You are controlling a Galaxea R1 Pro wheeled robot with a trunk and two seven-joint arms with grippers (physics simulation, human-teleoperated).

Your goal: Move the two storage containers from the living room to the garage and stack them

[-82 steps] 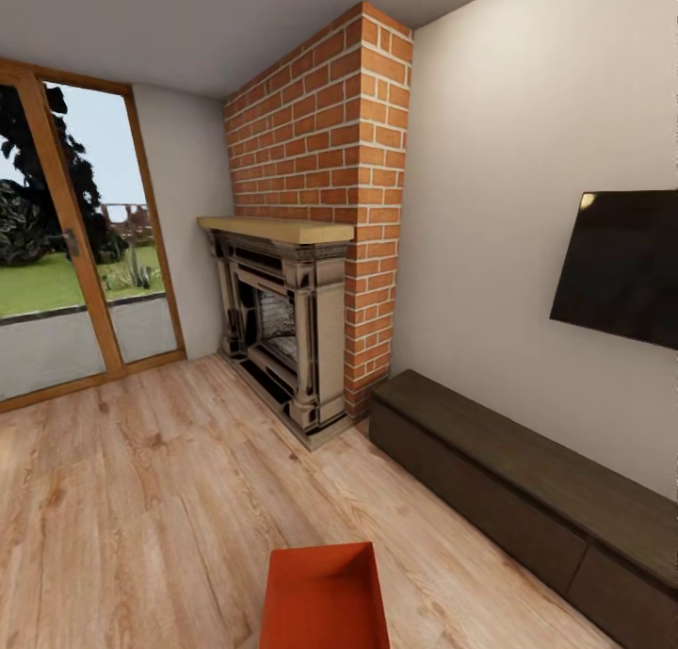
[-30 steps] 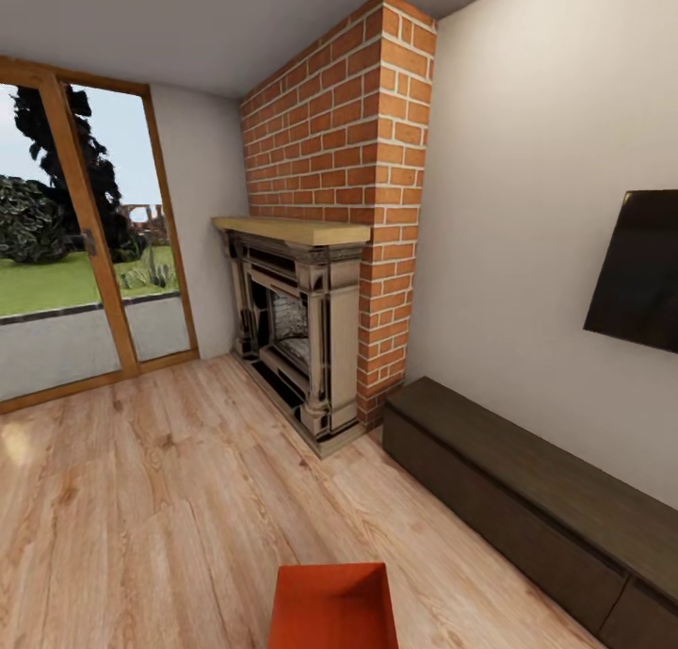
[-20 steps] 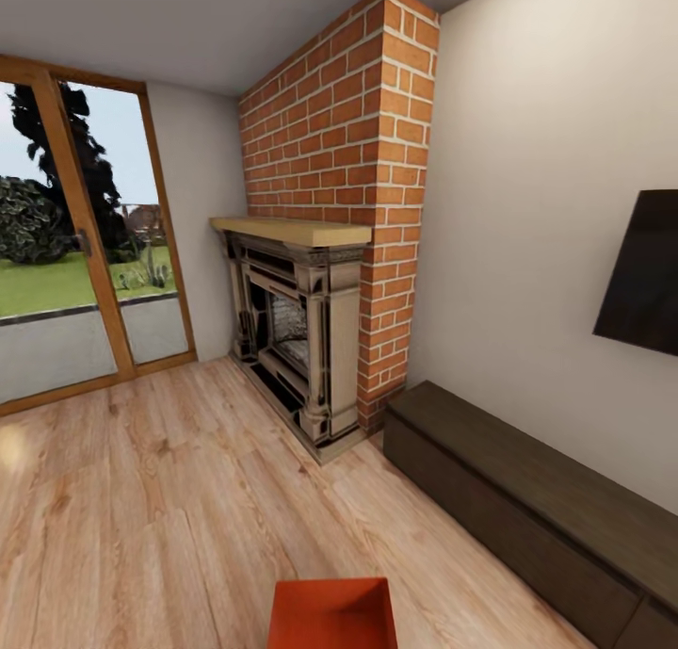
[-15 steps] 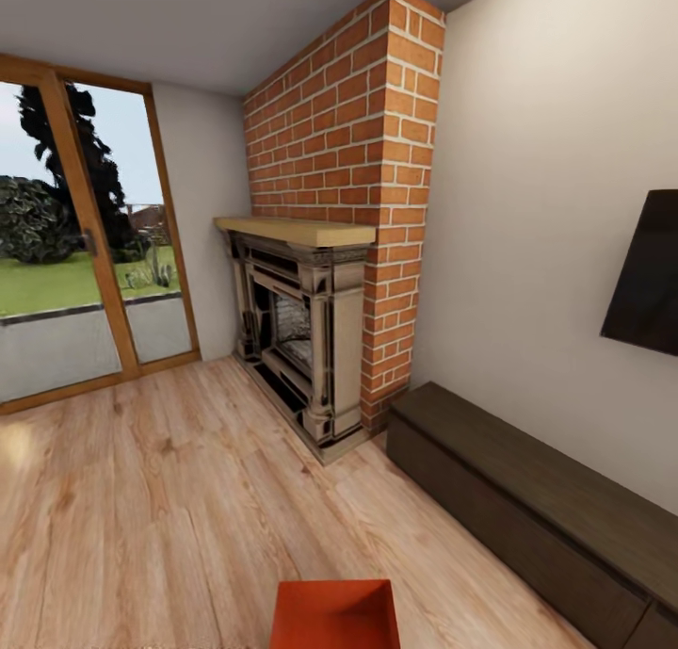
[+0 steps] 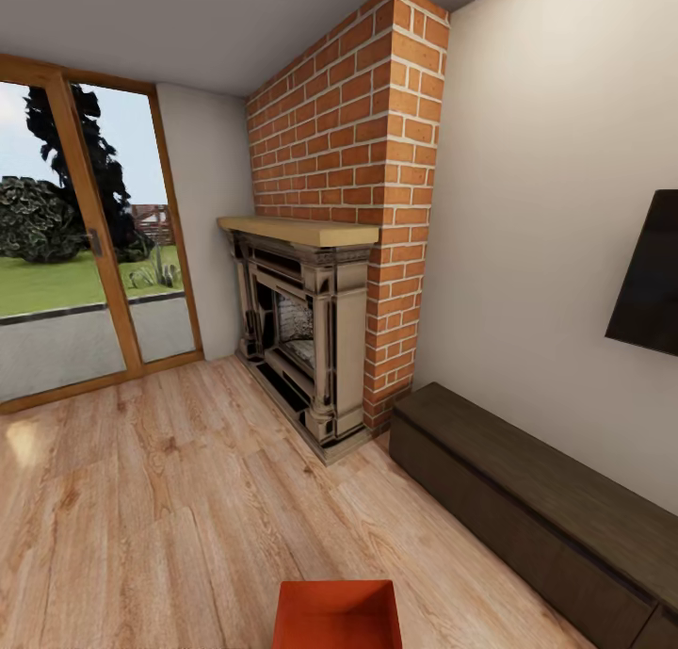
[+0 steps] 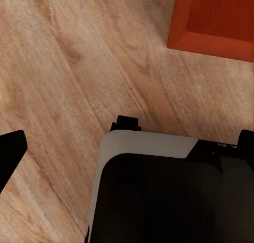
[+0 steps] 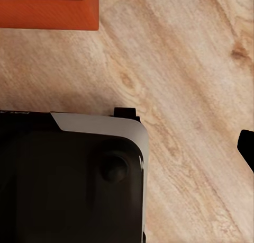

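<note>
bin [image 5: 336,615] lying on plank floor [image 5: 141,498] beyond both claws | stiff, light, thin-walled; gripping rim looks best | claw openings: cannot tell

Matt orange-red storage container [image 5: 336,615] (finely ribbed inside) sits on grained wood plank floor [image 5: 141,498] near rough brick fireplace [image 5: 348,159].

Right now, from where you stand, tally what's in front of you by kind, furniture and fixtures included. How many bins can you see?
Orange-red storage container: 1
Brick fireplace: 1
Dark low cabinet: 1
Wall-mounted black screen: 1
Wood-framed glass doors: 1 set
Total: 5
</note>
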